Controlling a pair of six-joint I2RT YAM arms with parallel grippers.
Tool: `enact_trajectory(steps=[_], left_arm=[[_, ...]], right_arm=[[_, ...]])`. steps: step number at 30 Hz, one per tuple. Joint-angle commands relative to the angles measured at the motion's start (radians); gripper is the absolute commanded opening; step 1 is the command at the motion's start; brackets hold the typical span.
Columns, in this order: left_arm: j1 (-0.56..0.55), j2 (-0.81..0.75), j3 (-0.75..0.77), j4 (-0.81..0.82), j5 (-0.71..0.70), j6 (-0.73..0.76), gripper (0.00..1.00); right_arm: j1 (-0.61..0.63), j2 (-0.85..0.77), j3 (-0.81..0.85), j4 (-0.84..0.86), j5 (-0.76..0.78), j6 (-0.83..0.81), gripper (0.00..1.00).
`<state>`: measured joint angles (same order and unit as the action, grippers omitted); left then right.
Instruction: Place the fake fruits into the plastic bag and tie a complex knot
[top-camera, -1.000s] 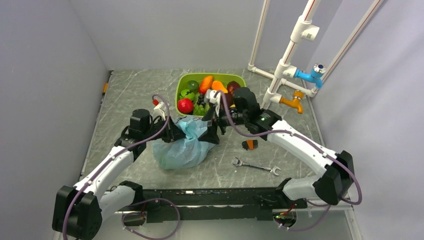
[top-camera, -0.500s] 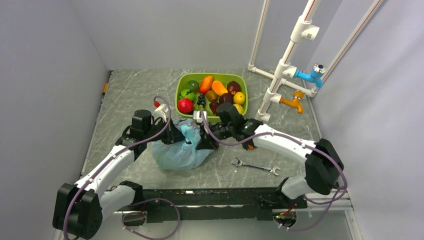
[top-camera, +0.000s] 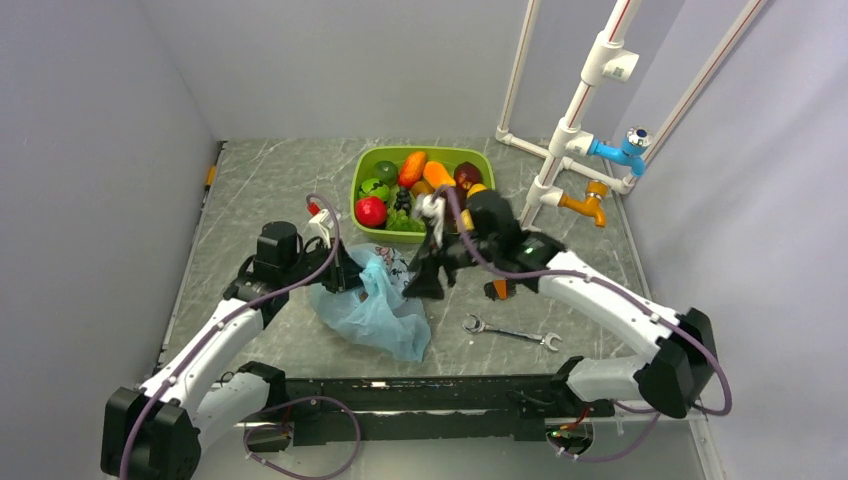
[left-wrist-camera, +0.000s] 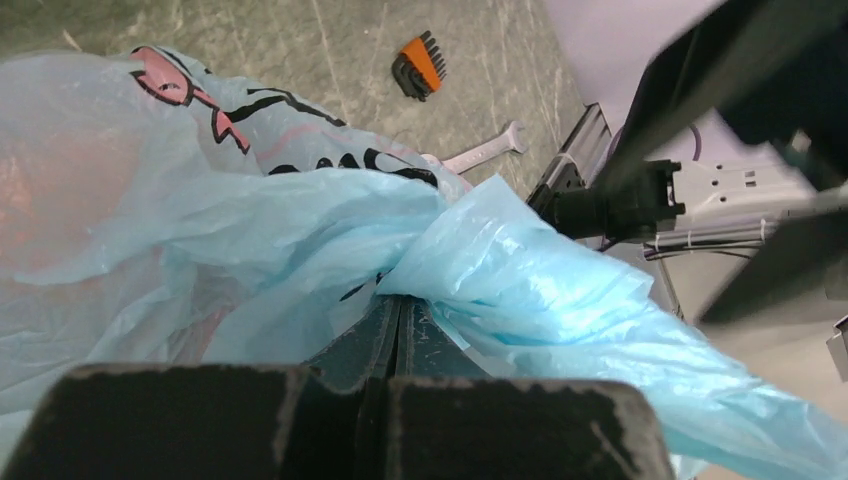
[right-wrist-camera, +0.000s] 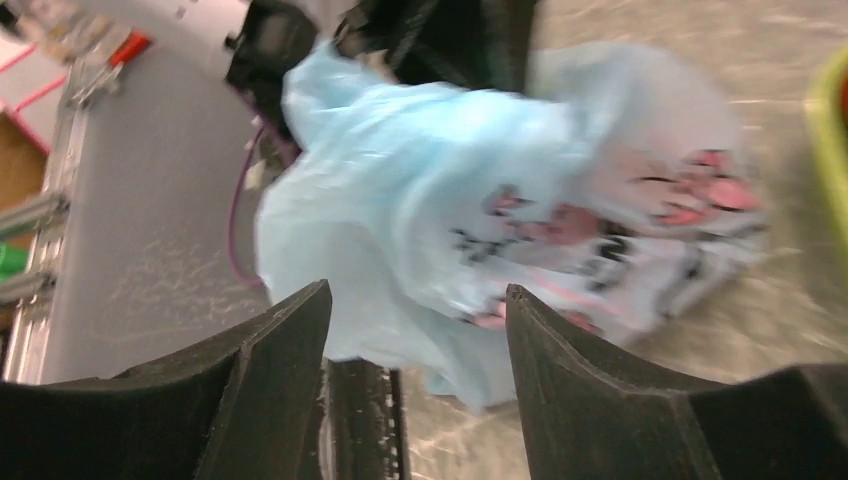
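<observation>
The light-blue printed plastic bag (top-camera: 378, 305) lies slumped on the table between my grippers, and no knot shows on it. My left gripper (top-camera: 345, 275) is shut on a fold of its plastic (left-wrist-camera: 300, 215), jaws pressed together (left-wrist-camera: 398, 305). My right gripper (top-camera: 428, 278) is open and empty just right of the bag. In the right wrist view its jaws (right-wrist-camera: 415, 295) stand wide apart with the blurred bag (right-wrist-camera: 480, 170) ahead of them. The fake fruits (top-camera: 412, 168), among them a red one (top-camera: 370, 211), lie in the lime-green tray (top-camera: 362, 165). I cannot tell whether the bag holds any fruit.
A steel wrench (top-camera: 510, 332) lies near the front right, also in the left wrist view (left-wrist-camera: 488, 152). A small orange-and-black tool (top-camera: 500, 289) lies by the right arm, also in the left wrist view (left-wrist-camera: 420, 64). A white pipe frame with taps (top-camera: 575, 130) stands at the back right.
My right gripper has let go of the bag, opened and drawn back to the right. The bag has collapsed and spread toward the near edge. My left gripper still holds it.
</observation>
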<state>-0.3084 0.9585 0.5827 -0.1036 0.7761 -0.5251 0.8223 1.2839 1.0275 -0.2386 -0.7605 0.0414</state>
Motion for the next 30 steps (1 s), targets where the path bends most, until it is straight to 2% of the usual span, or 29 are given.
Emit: enact_trajectory(steps=[1, 4, 6, 7, 11, 13, 17, 22, 25, 30], left_arm=[[-0.006, -0.061, 0.007, -0.039, 0.065, 0.06, 0.0], [-0.018, -0.068, 0.003, -0.059, 0.084, 0.069, 0.0], [-0.025, -0.068, 0.004, -0.078, 0.095, 0.082, 0.0], [-0.028, -0.067, 0.001, -0.086, 0.105, 0.083, 0.0], [-0.04, -0.067, -0.009, -0.103, 0.146, 0.068, 0.0], [-0.043, -0.068, -0.017, -0.066, 0.155, 0.04, 0.0], [-0.06, -0.042, -0.043, 0.085, 0.23, -0.052, 0.0], [-0.078, -0.008, -0.092, 0.322, 0.315, -0.19, 0.0], [-0.077, -0.007, -0.098, 0.324, 0.337, -0.191, 0.0], [-0.078, -0.048, -0.107, 0.186, 0.375, -0.076, 0.0]], right_arm=[[-0.123, -0.093, 0.084, -0.117, -0.046, -0.05, 0.6], [-0.123, -0.054, 0.04, -0.081, -0.033, -0.007, 0.44], [-0.104, -0.011, 0.015, -0.007, -0.029, 0.05, 0.43], [-0.091, 0.014, 0.012, 0.022, -0.023, 0.067, 0.45], [-0.04, 0.1, 0.03, 0.076, -0.03, 0.113, 0.71], [-0.009, 0.115, 0.019, 0.105, -0.034, 0.143, 0.79], [0.07, 0.149, -0.004, 0.166, 0.023, 0.16, 0.8], [0.096, 0.218, 0.03, 0.313, 0.062, 0.236, 0.8], [0.094, 0.246, 0.065, 0.362, 0.069, 0.259, 0.8], [0.065, 0.242, 0.088, 0.369, 0.071, 0.245, 0.8]])
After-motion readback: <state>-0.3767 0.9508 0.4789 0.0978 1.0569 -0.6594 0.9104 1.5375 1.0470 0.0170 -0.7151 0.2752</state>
